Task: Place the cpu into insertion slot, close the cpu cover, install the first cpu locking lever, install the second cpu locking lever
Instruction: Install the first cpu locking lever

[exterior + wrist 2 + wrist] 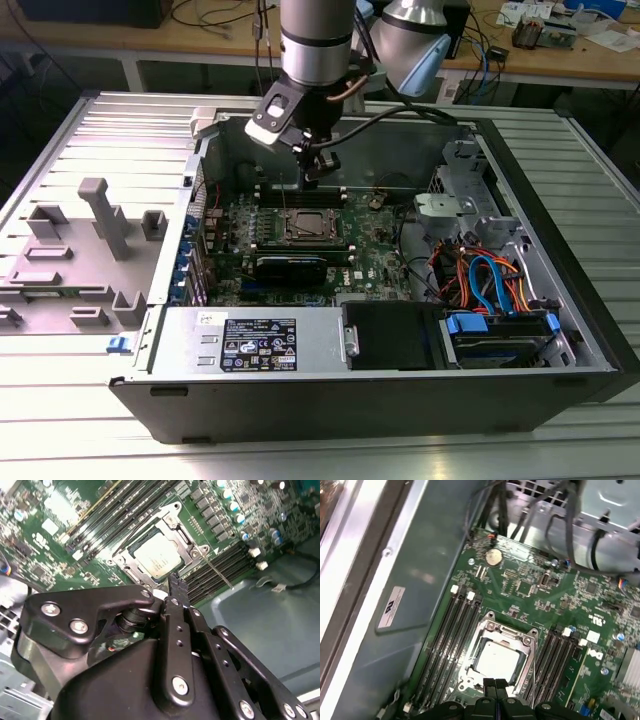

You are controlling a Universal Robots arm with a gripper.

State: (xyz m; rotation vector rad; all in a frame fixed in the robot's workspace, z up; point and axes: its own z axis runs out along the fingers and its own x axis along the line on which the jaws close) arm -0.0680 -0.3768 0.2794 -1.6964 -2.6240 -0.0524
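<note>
Clenched gripper (pixel 495 686), fingertips pressed together, nothing held; poised just above one edge of the socket (pixel 305 228) inside the open computer case (pixel 350 405). In that socket on the green board (pixel 378 250), the cpu (pixel 496 661), with the cpu cover (pixel 491 627) lying flat as a frame around it. Thin lever (pixel 218 573) sticking out slantwise from one socket corner; latched or not, cannot tell. One socket edge hidden behind the gripper body in both wrist views. White sticker (pixel 395 607) on the case wall and label (pixel 258 345) on the power supply (pixel 190 345): print not legible.
</note>
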